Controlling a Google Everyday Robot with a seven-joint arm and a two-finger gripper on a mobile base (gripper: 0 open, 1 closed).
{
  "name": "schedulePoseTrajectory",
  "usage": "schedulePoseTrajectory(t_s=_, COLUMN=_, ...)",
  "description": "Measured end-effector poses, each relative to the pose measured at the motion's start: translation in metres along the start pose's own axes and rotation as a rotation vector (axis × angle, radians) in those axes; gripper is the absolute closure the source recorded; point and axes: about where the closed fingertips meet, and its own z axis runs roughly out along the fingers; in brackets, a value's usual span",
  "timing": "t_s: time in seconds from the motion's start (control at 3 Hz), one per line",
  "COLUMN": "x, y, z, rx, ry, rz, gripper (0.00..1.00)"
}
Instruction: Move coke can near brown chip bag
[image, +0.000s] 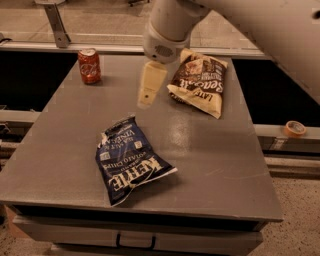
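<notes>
Gripper (145, 101) between coke can (89, 65), brown chip bag (198, 83).

I read the gripper (145, 101) as cream-yellow; it hangs over the table's (220, 160) far half, betw. can and brown bag. The arm (167, 25) above it is off-white.
Coke can (89, 65): red, white script, silver top.
Brown chip bag (198, 81): dark brown w/ cream-yellow lower part, white lettering.
Kettle bag (131, 161): dark blue, white lettering.
Table: plain grey.
Tape roll (294, 128), right: tan-orange.
</notes>
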Motion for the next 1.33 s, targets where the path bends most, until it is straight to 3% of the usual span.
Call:
schedulePoseTrajectory(t_s=0.33, x=0.002, y=0.000, z=-0.001, rx=0.001, ry=0.002, rz=0.003, gripper=0.00)
schedulePoseTrajectory(t_s=0.67, x=0.003, y=-0.019, z=0.014, rx=0.018, ry=-0.054, rz=0.023, gripper=0.00)
schedulePoseTrajectory(t_s=1.33, x=-0.020, y=-0.119, z=0.093, rx=0.064, ry=-0.306, rz=0.092, gripper=0.00)
